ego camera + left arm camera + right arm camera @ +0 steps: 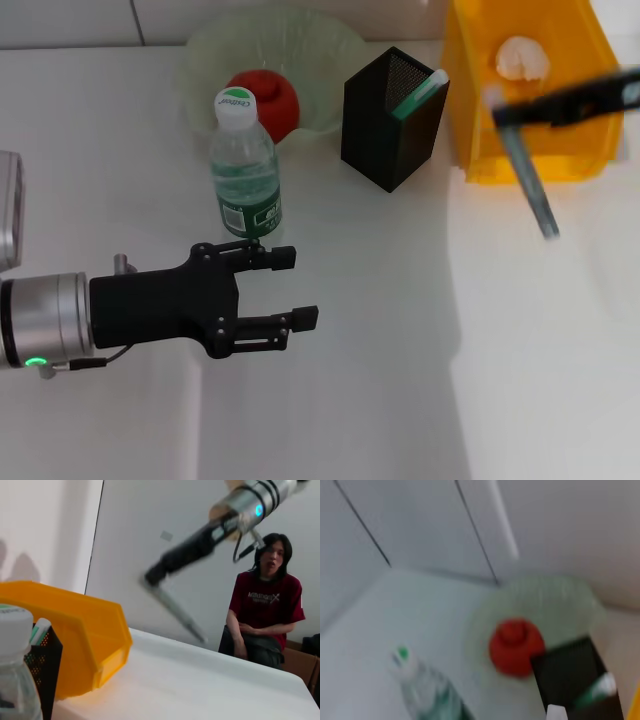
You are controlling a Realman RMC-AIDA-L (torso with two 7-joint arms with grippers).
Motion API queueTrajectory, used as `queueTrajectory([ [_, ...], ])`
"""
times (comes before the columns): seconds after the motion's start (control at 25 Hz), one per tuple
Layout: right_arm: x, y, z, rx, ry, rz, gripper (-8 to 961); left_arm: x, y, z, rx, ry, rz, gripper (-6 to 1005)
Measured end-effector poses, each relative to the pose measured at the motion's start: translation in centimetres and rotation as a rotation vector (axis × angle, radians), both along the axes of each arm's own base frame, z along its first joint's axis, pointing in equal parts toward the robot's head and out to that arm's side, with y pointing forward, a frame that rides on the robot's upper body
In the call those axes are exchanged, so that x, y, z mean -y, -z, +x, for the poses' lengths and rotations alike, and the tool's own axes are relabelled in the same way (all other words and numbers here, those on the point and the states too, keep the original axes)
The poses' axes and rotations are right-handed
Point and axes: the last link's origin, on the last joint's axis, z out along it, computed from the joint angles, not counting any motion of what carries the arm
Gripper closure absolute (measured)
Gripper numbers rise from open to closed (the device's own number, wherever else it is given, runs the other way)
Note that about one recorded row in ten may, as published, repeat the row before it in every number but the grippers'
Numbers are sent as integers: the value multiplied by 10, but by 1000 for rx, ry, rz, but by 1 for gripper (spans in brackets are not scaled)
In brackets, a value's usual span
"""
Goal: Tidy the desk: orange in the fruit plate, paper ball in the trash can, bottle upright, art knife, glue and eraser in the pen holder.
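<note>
The water bottle [245, 170] stands upright in front of the green fruit plate [330, 50], which holds the red-orange fruit [270, 100]. The black pen holder [385, 130] has a green-and-white item [420, 92] sticking out of it. The paper ball [522, 58] lies in the yellow trash bin [480, 130]. My left gripper [300, 288] is open and empty, just in front of the bottle. My right gripper [505, 110] is in the air by the bin, shut on the long grey art knife [535, 190], which hangs down tilted. The left wrist view also shows that knife [177, 612].
The white desk [380, 350] spreads out in front of the bottle and the holder. A shadow's edge [455, 330] runs down the right side. A seated person [267, 605] shows beyond the table's far edge in the left wrist view.
</note>
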Motion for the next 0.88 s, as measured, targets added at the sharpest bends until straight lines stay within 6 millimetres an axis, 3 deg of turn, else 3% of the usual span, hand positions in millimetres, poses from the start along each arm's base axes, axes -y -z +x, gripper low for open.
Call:
queueTrajectory([
  [0.08, 3, -23, 3, -184, -60, 106, 822, 0, 0, 0, 0, 0, 1, 234],
  [0.12, 4, -39, 13, -363, -116, 212, 822, -1, 0, 1, 0, 3, 1, 234],
  [0.16, 4, -39, 13, -363, -116, 212, 822, -1, 0, 1, 0, 3, 1, 234],
  [0.24, 1, -44, 24, -521, -166, 309, 823, -2, 1, 3, 1, 7, 1, 234],
  [0.32, -10, -36, 41, -691, -185, 427, 824, -3, 2, 5, 5, 12, -3, 234],
  [0.36, -10, -36, 41, -691, -185, 427, 824, -3, 2, 5, 5, 12, -3, 234],
  [0.48, -28, -14, 53, -727, -159, 501, 826, -4, 3, 7, 7, 15, -3, 234],
  [0.52, -43, 6, 55, -707, -147, 519, 826, -4, 3, 7, 7, 13, 0, 234],
  [0.56, -43, 6, 55, -707, -147, 519, 827, -4, 3, 7, 7, 13, 0, 234],
  [0.68, -60, 36, 51, -672, -113, 509, 827, -5, 2, 7, 17, 6, 13, 234],
  [0.88, -82, 67, 39, -573, -74, 499, 830, -5, 3, 7, 24, 2, 12, 234],
])
